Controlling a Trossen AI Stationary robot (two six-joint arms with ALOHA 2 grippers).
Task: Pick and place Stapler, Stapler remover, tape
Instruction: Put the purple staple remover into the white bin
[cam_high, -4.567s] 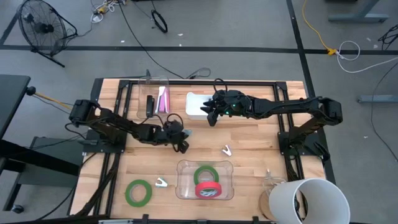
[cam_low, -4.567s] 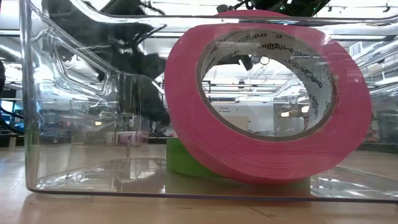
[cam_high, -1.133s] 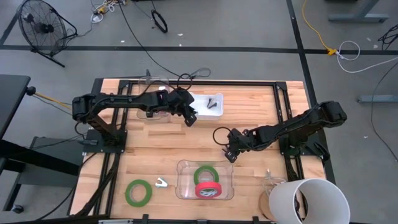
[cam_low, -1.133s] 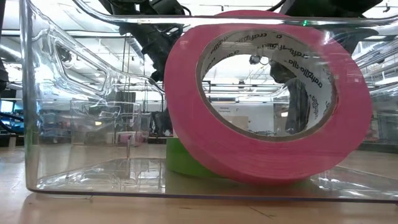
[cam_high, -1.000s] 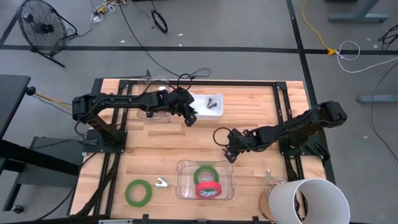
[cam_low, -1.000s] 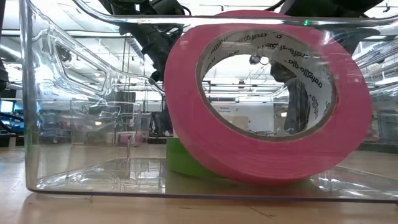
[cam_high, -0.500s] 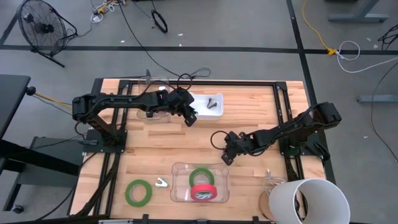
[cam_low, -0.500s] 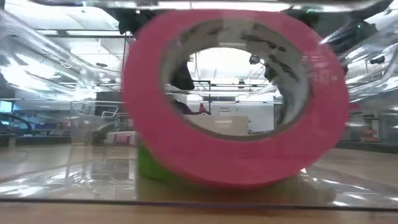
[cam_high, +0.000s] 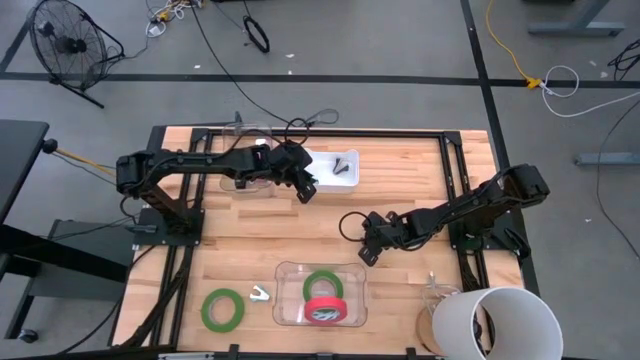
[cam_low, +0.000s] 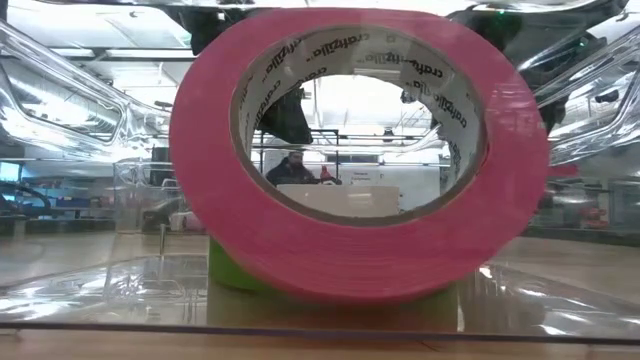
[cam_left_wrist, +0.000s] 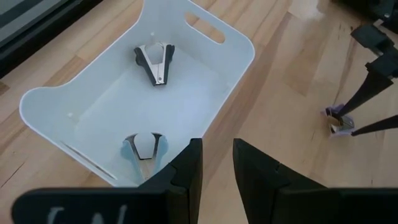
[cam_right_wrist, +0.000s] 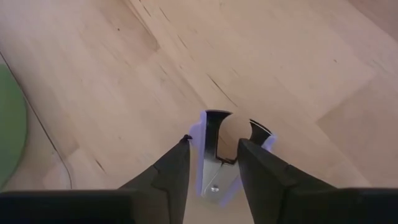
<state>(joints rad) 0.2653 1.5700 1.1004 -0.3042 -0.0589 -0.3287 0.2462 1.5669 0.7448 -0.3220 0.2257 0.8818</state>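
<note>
My right gripper (cam_high: 363, 250) is low over the table's middle, part open around a lavender staple remover (cam_right_wrist: 217, 158), which also shows in the left wrist view (cam_left_wrist: 338, 121). My left gripper (cam_high: 304, 190) hangs over the near left corner of a white tray (cam_left_wrist: 236, 46), open by a narrow gap and empty. A black staple remover (cam_left_wrist: 155, 60) and a light blue one (cam_left_wrist: 145, 147) lie in the tray. A red tape roll (cam_high: 324, 309) leans on a green roll (cam_high: 322, 284) in a clear tub (cam_high: 290, 300). Another green roll (cam_high: 223, 308) and a white staple remover (cam_high: 260, 293) lie on the table. My right gripper has the lavender staple remover between its two open fingers, not yet pinched, with the plastic wings (cam_right_wrist: 198, 134) sticking out past the fingertips. The fingers slant down from the table's right. Whether the remover rests on the table or hangs just above it, I cannot tell.
A clear box (cam_high: 250, 165) stands at the far left beside the white tray. A white bucket (cam_high: 495, 322) stands at the near right corner. The clear tub's far rim is just near of my right gripper. Bare wood lies between the two grippers.
My right gripper has gone down and toward the table's near edge. The clear tub with the red and green rolls has slid toward the left and near edges and turned slightly; the red roll has shifted inside it. My left gripper has risen and moved over to the white tray.
</note>
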